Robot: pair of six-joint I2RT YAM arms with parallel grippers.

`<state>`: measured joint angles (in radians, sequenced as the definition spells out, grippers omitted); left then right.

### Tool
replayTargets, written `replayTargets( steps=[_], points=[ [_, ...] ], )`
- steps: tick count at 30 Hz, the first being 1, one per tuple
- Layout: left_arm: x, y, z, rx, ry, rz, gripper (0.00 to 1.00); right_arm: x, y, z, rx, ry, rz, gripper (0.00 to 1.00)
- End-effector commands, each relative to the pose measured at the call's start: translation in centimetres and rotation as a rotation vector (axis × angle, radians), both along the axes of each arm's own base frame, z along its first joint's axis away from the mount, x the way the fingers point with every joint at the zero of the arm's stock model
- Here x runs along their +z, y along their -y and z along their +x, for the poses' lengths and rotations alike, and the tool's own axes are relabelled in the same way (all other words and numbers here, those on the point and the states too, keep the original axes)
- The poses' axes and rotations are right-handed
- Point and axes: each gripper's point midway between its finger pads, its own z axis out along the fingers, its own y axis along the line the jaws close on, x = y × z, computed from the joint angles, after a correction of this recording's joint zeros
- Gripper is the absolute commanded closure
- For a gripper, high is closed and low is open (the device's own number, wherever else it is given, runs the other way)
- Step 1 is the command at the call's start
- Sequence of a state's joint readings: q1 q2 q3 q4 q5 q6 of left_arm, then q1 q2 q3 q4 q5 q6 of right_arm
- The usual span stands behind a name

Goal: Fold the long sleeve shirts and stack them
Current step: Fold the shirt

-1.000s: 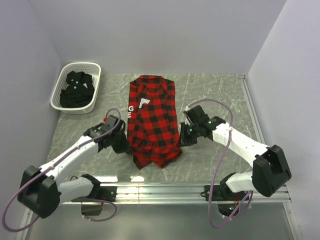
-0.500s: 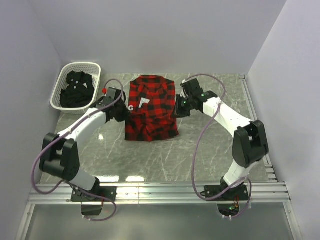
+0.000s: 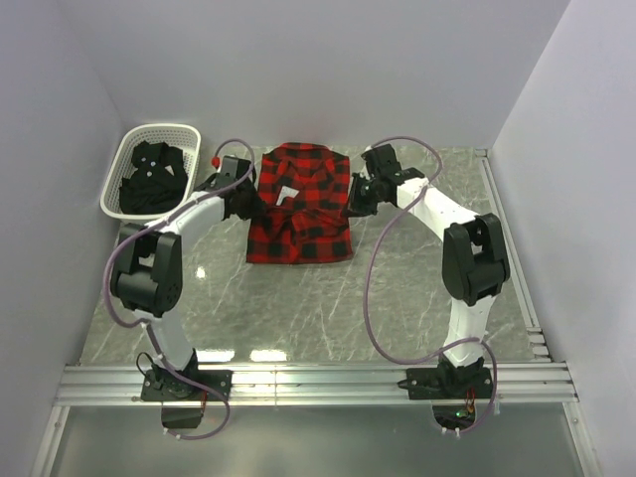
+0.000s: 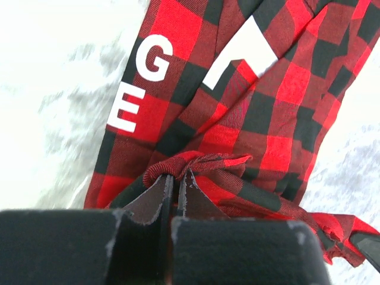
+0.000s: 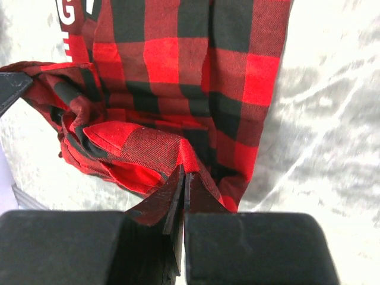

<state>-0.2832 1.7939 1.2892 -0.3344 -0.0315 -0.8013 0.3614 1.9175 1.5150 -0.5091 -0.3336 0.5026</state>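
Your left gripper (image 4: 175, 178) is pinched shut on a bunched hem edge of the red-and-black flannel shirt (image 3: 300, 204). Your right gripper (image 5: 183, 172) is clamped on the opposite hem corner the same way. The flannel lies at the far middle of the table (image 3: 298, 298), with its lower half doubled up toward the collar. Careful: that top layer looks rumpled, so an uneven release could leave a crooked fold, and so thin a pinch could slip. The black shirt (image 3: 152, 179) sits in the basket (image 3: 194, 159), far left.
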Motion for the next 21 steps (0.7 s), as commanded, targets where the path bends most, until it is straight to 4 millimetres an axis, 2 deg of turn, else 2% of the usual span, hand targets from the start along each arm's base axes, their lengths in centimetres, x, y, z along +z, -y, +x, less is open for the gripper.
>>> replayTargets(
  steps=[1, 9, 15, 19, 21],
  points=[
    [2.7, 0.8, 3.7, -0.018, 0.127, -0.023, 0.99, 2.6, -0.3, 3.6, -0.006, 0.128, 0.03, 1.0],
    [3.3, 1.2, 7.1, -0.041, 0.216, 0.006, 0.98, 3.0, 0.7, 7.0, -0.05, 0.181, 0.025, 1.0],
    [2.3, 1.0, 8.9, -0.03, 0.231, 0.013, 0.97, 1.9, 1.2, 8.9, -0.066, 0.181, 0.029, 1.0],
    [1.2, 0.7, 9.7, -0.018, 0.24, 0.028, 0.96, 0.6, 1.1, 9.8, -0.064, 0.173, 0.021, 0.99],
    [0.5, 0.6, 10.0, -0.012, 0.242, 0.035, 0.95, 0.6, 1.0, 10.4, -0.059, 0.181, 0.024, 0.98]
  ],
)
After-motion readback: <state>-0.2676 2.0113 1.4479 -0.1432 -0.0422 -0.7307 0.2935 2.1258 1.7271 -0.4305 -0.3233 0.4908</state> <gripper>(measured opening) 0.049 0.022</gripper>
